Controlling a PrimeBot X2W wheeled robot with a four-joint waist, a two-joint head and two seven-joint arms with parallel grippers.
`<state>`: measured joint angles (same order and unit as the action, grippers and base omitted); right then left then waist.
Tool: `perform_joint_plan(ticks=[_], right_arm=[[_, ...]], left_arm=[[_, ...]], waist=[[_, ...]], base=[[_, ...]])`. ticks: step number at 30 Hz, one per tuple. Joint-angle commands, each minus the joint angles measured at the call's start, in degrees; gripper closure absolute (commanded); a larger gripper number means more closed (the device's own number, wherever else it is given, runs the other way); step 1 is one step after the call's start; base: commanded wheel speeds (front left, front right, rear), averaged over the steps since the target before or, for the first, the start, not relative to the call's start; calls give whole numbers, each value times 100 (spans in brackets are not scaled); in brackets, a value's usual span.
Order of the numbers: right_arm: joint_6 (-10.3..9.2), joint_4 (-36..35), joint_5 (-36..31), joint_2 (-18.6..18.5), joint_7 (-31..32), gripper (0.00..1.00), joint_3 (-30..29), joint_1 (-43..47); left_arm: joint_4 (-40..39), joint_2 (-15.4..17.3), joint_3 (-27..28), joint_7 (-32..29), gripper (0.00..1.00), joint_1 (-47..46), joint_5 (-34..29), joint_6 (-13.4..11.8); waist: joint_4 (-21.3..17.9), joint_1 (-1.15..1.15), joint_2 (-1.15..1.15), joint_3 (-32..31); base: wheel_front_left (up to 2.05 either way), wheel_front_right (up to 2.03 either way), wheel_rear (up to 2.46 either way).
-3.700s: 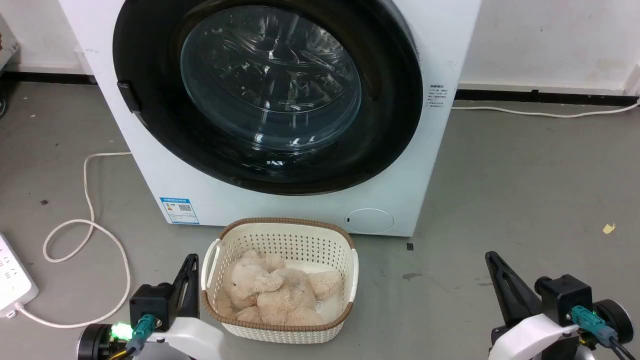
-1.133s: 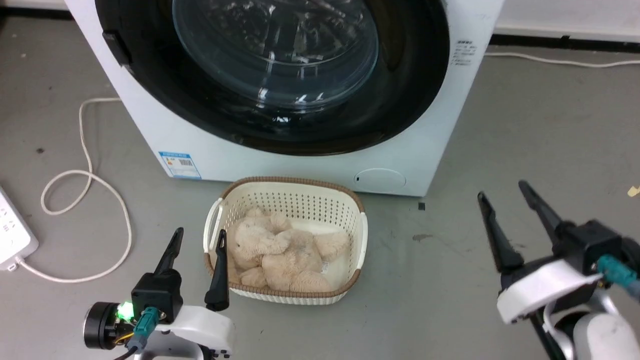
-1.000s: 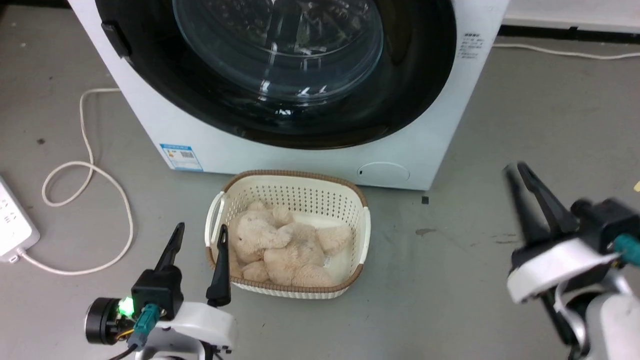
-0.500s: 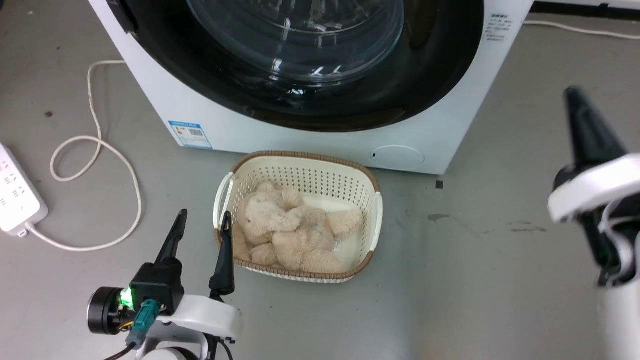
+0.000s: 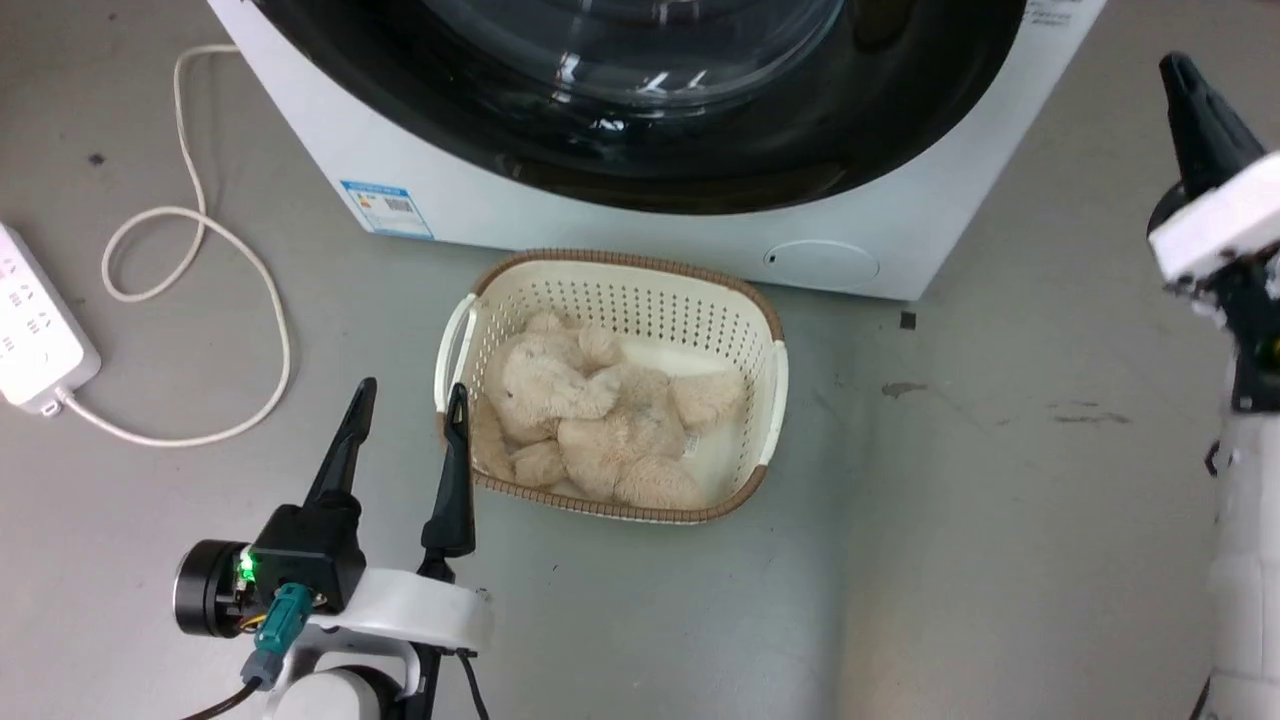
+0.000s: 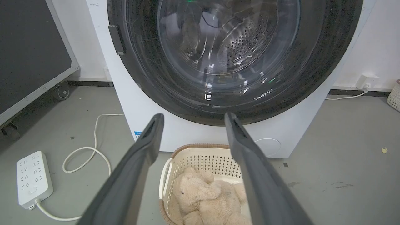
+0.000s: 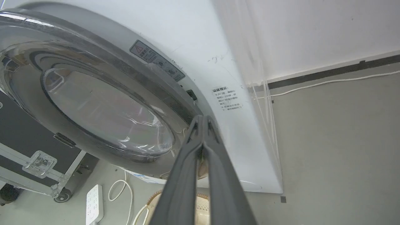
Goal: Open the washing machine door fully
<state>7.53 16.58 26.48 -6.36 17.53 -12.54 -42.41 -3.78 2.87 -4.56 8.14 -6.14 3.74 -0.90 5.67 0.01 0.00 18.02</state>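
I note a cream perforated basket (image 5: pixel 650 300) at frame centre, a beige plush bear (image 5: pixel 590 410) lying inside it. At the left edge, a white power strip (image 5: pixel 30 340); its cord (image 5: pixel 288 355) loops across grey floor (image 5: pixel 1000 500).

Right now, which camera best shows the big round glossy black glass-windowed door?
The left wrist view: the round glossy black door faces it nearly whole. The head view catches its bottom arc; the right wrist view sees it slantwise.
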Motion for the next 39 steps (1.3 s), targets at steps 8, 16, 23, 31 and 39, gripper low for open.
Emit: perform_joint_plan(ticks=[8, 16, 23, 31, 39], right_arm=[[-2, 1006, 706, 126, 941, 100, -751, -1115], [-2, 1625, 817, 148, 1546, 100, -1223, -1986], [-3, 2049, 836, 138, 1933, 100, -1643, -2703], [-3, 2623, 763, 77, 2485, 100, -2172, -3419], [-3, 2941, 718, 74, 2963, 100, -2633, -3837]], left_arm=[[-160, 1, -84, 149, 0, -204, 85, -30], [-225, 1, -128, 245, 0, -277, 108, -19], [-293, 1, -212, 328, 0, -396, 155, -37], [-377, 1, -335, 424, 0, -490, 191, -57], [-464, 1, -421, 507, 0, -575, 221, -83]], waist=[[145, -1, 0, 279], [260, -1, 0, 515], [376, -1, 0, 729], [492, -1, 0, 952], [582, -1, 0, 1091]], base=[[0, 0, 0], [0, 0, 0], [0, 0, 0], [0, 0, 0], [0, 0, 0]])
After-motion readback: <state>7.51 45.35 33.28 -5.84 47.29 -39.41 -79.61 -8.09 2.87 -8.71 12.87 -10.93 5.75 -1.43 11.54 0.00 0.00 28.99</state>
